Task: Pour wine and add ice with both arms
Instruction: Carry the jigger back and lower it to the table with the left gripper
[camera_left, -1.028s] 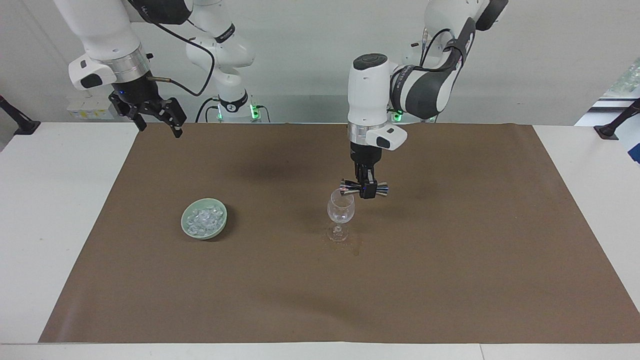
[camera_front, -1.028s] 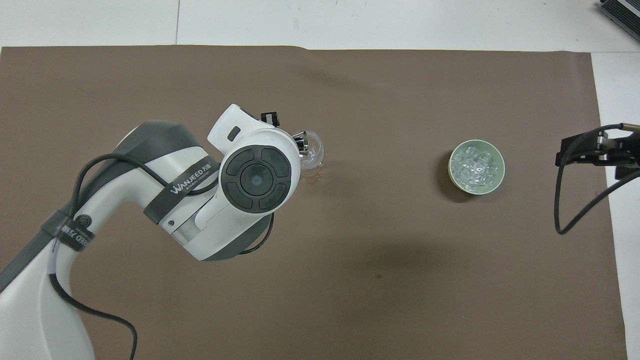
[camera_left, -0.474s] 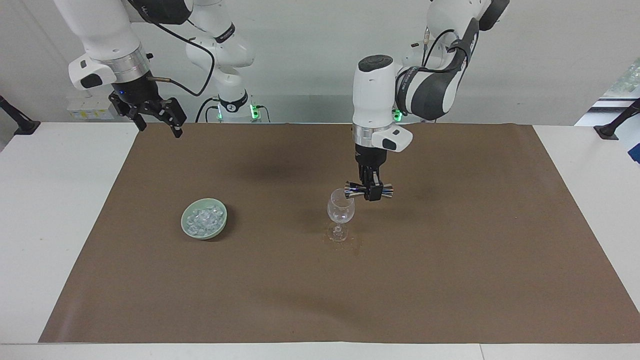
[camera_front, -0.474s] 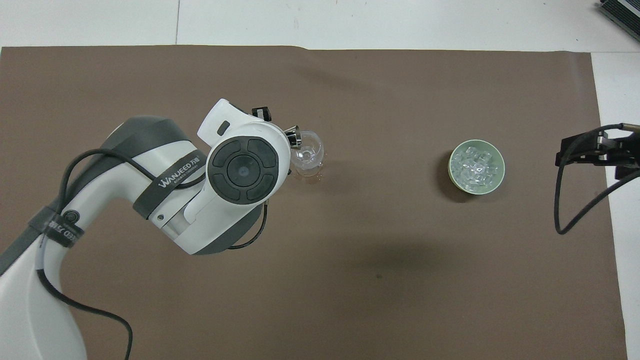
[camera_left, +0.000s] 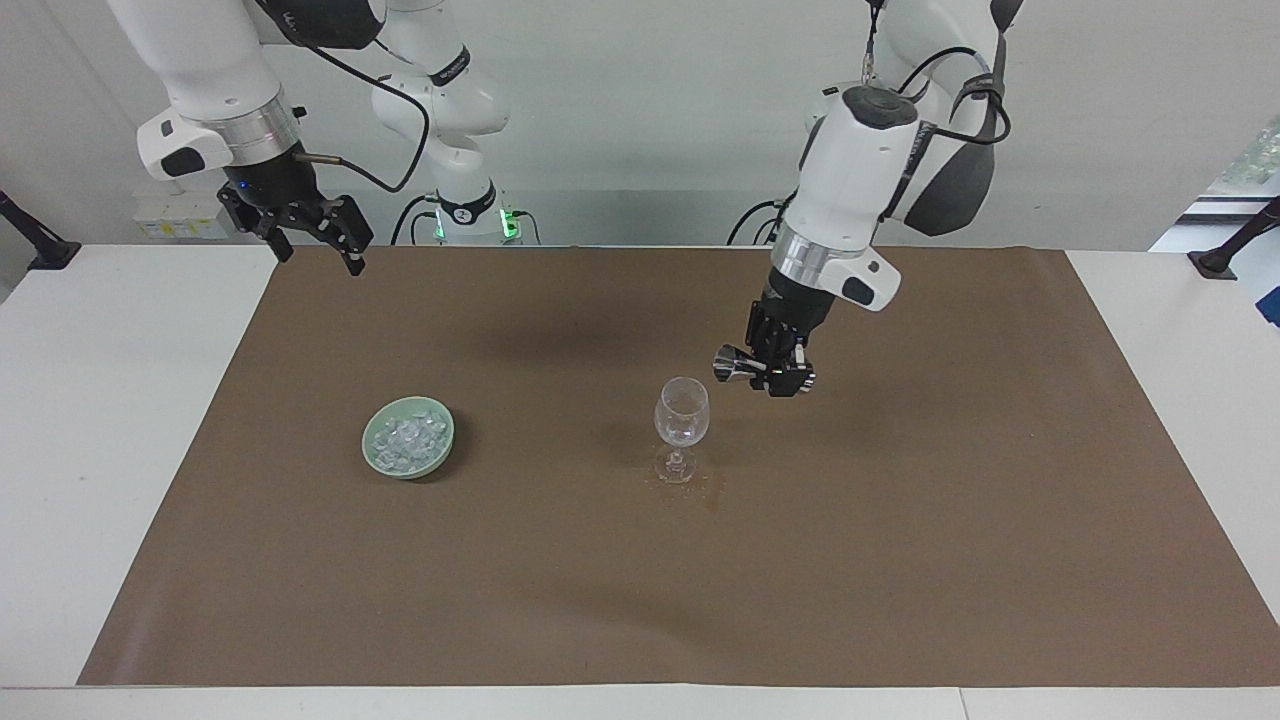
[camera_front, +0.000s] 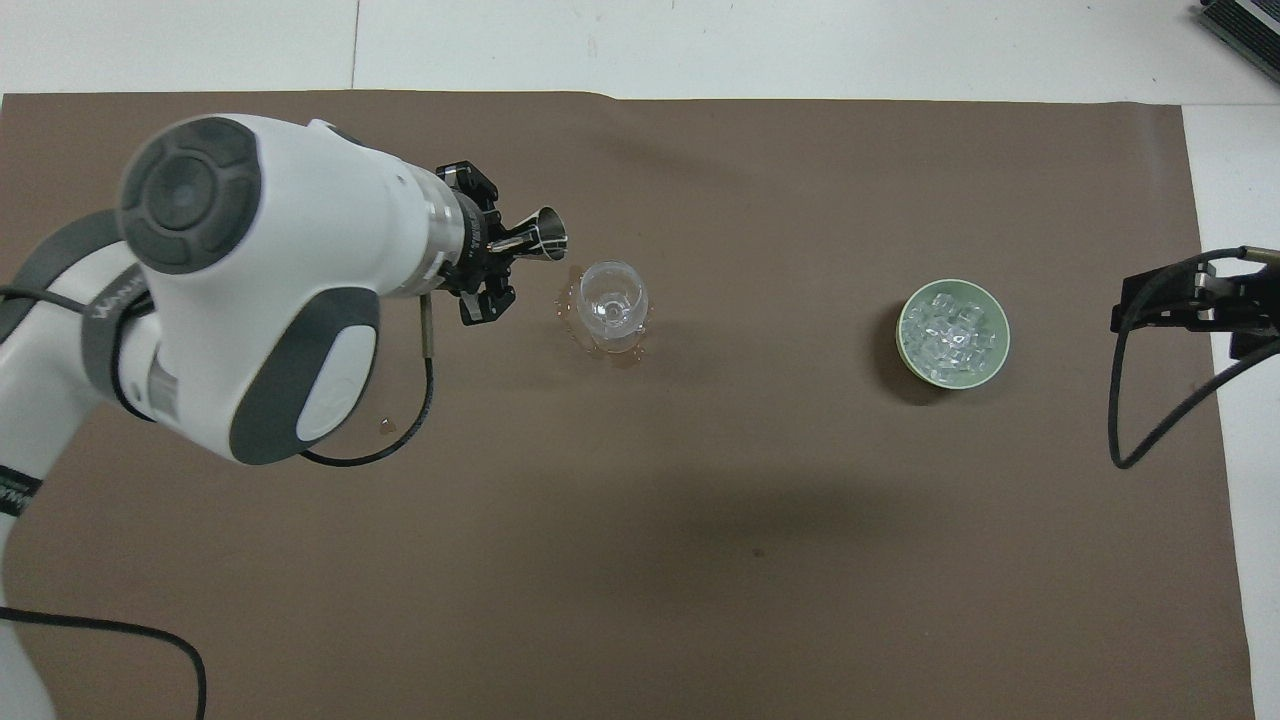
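A clear stemmed glass (camera_left: 682, 420) (camera_front: 612, 305) stands upright mid-mat; any wine in it is too faint to see. My left gripper (camera_left: 776, 375) (camera_front: 490, 270) is shut on a small metal jigger (camera_left: 740, 367) (camera_front: 535, 235), held on its side in the air beside the glass, toward the left arm's end. A pile of ice (camera_left: 407, 438) (camera_front: 950, 330) lies in a pale green bowl (camera_left: 376, 459) (camera_front: 904, 345), toward the right arm's end. My right gripper (camera_left: 315, 232) (camera_front: 1190, 305) is open and waits high over the mat's side edge.
A brown mat (camera_left: 900, 560) (camera_front: 700, 560) covers the white table (camera_left: 100, 400). Small wet spots (camera_left: 695, 490) (camera_front: 575, 310) lie on the mat around the glass's foot. A drop (camera_front: 385, 427) lies nearer to the robots, under the left arm.
My left gripper has drawn the jigger off the glass's rim, toward the left arm's end, and risen a little. The left arm has swung back. The right arm has not moved.
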